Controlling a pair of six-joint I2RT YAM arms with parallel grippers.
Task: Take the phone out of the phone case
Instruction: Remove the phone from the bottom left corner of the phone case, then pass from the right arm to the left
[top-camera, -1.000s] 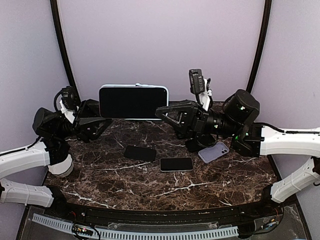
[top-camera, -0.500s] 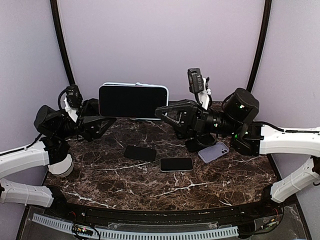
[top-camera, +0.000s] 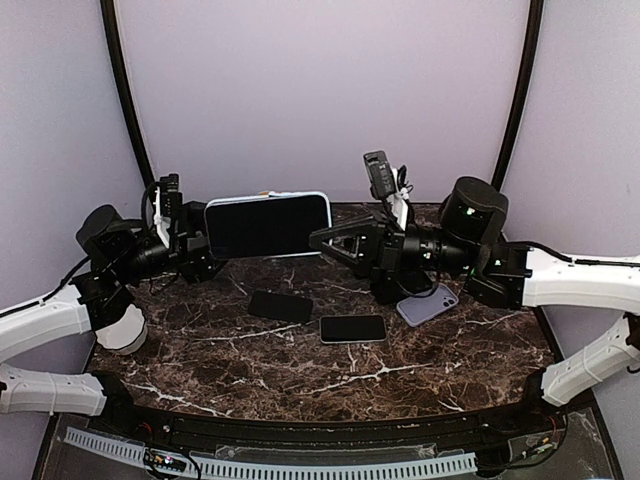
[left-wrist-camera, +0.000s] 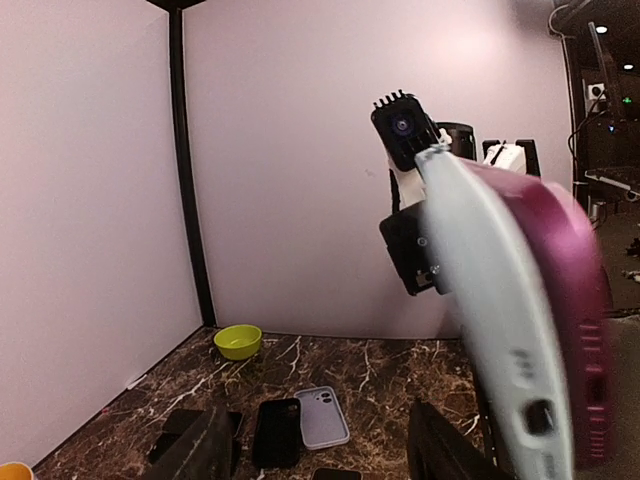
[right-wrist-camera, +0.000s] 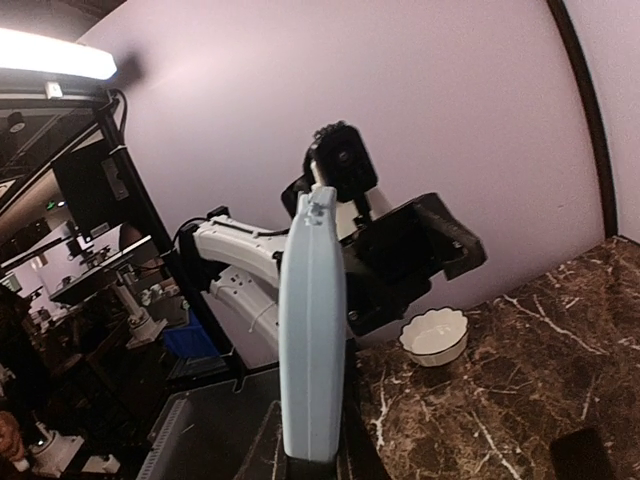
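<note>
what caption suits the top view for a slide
Right arm holds the cased phone aloft, left arm at its other end

**Two-arm manipulator, top view.** The left arm (top-camera: 45, 322), at 8 o'clock, has glossy white tubular links joined by matt black cylindrical joint housings (top-camera: 100, 230). The right arm (top-camera: 580, 280), at 4 o'clock, has the same white shells and a large black drum-shaped joint (top-camera: 472, 210) with small green indicator lights. Each wrist carries a black box camera with a ribbed top (top-camera: 377, 172) on a white bracket (top-camera: 400, 208), beside a thin black cable loop (top-camera: 149, 200). The right gripper (top-camera: 318, 238) is a black open triangular frame.
</note>
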